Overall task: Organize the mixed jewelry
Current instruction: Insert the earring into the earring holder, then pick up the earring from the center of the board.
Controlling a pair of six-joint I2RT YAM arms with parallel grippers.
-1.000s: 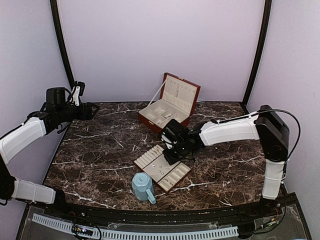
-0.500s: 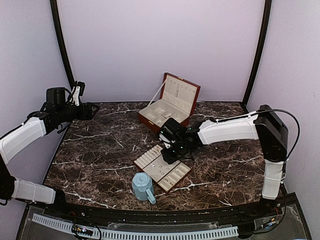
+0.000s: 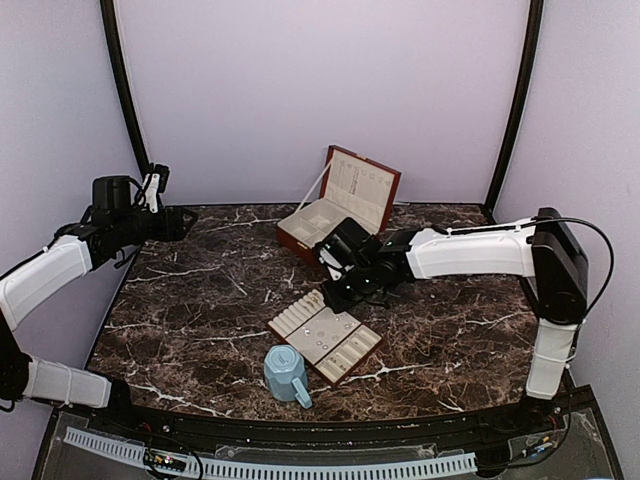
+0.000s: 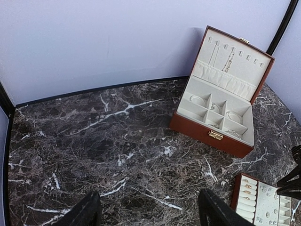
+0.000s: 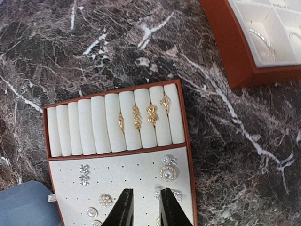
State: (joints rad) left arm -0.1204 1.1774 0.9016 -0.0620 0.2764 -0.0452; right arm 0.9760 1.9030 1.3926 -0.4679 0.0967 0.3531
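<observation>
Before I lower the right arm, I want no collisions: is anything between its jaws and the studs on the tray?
Nothing visible. The right gripper hangs over the tray, jaws slightly apart, studs lying bare beneath; the blue mug sits aside.

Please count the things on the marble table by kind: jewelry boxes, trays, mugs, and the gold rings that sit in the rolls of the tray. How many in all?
Open jewelry box: 1
Flat tray: 1
Light-blue mug: 1
Gold rings in the rolls: 4
Total: 7
</observation>
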